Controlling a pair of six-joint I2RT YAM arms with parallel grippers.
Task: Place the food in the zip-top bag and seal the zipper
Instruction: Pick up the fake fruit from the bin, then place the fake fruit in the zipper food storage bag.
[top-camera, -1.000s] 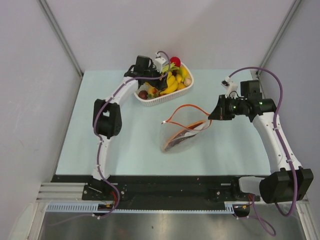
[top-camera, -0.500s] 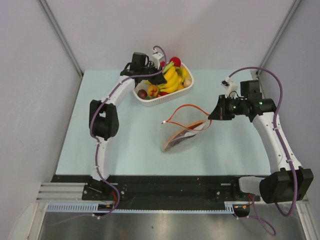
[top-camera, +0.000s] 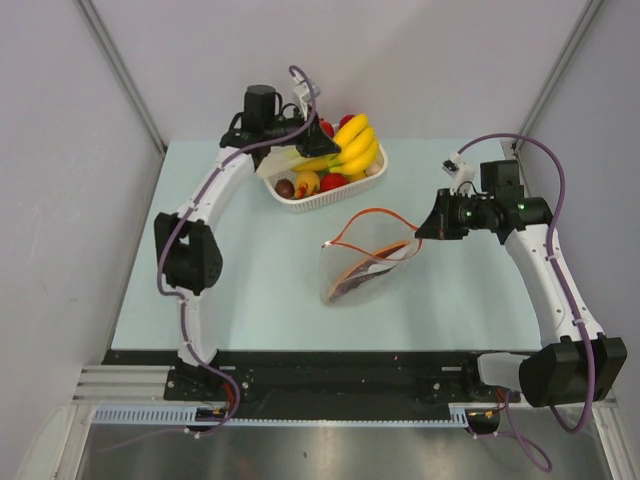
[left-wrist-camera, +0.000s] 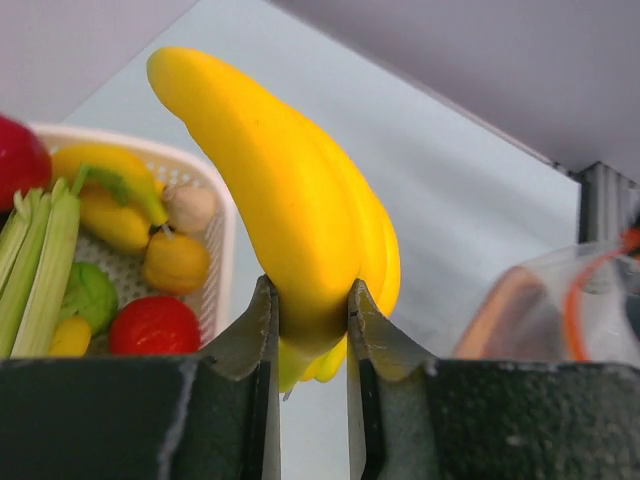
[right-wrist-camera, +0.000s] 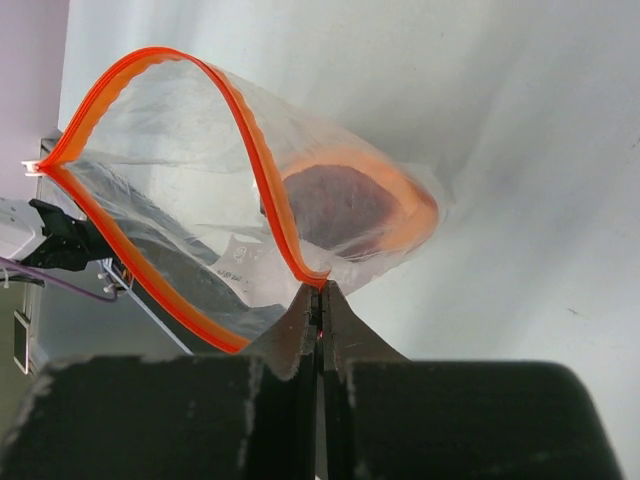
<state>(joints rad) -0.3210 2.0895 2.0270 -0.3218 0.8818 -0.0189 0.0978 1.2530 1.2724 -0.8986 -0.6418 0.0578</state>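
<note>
My left gripper (top-camera: 312, 140) is shut on the yellow banana bunch (top-camera: 352, 150) and holds it lifted above the white basket (top-camera: 318, 201); the bunch fills the left wrist view (left-wrist-camera: 290, 220) between my fingers (left-wrist-camera: 312, 305). My right gripper (top-camera: 420, 232) is shut on the corner of the clear zip-top bag (top-camera: 365, 265), holding its mouth open. The orange-red zipper (right-wrist-camera: 240, 120) arcs wide open in the right wrist view, pinched at my fingertips (right-wrist-camera: 320, 295). A dark purple-brown piece (right-wrist-camera: 335, 205) lies inside the bag.
The basket still holds red (left-wrist-camera: 155, 325), orange (left-wrist-camera: 175, 262) and yellow pieces, a small green piece and the green-white leek (left-wrist-camera: 40, 260). The bag's edge shows at the right of the left wrist view (left-wrist-camera: 590, 300). The light table (top-camera: 240, 290) is bounded by grey walls.
My left gripper has risen out of the basket and swung back, lifting the banana bunch up with it. The right gripper and bag have stayed put.
</note>
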